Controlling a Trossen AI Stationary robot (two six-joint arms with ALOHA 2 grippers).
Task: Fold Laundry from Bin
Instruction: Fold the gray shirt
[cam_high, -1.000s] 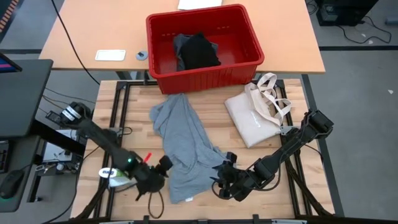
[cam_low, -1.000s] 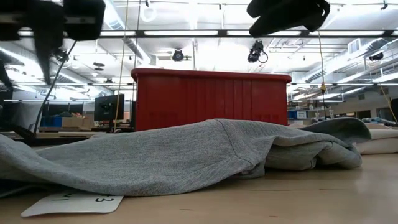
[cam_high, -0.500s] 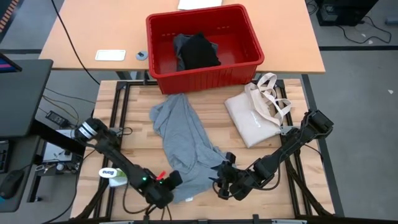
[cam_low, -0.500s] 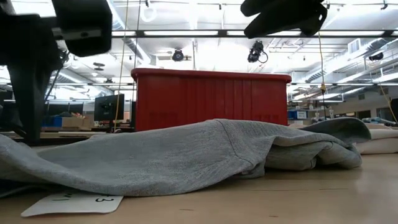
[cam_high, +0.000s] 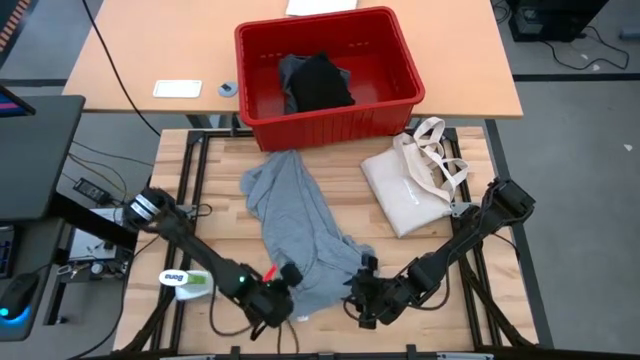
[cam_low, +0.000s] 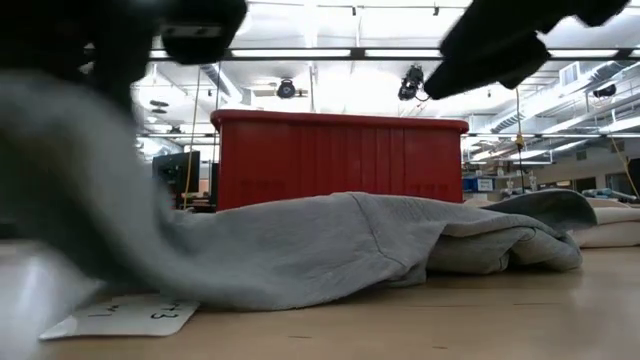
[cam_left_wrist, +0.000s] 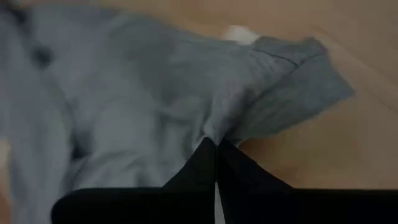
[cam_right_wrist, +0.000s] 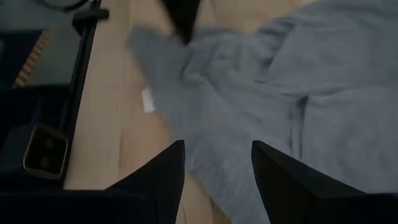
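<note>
Wooden table: tote bag right of grey T-shirt.

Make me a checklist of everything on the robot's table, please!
Surface: wooden table, black rails at the sides.
Job's things: grey T-shirt spread out; red bin holds dark clothes.
Clutter: cream tote bag; white tag at the shirt's hem.
Hands: left hand shut on the grey T-shirt's hem; right hand open above the hem.
Cables: black cable across the back desk.
Surroundings: office room with ceiling lights.
</note>
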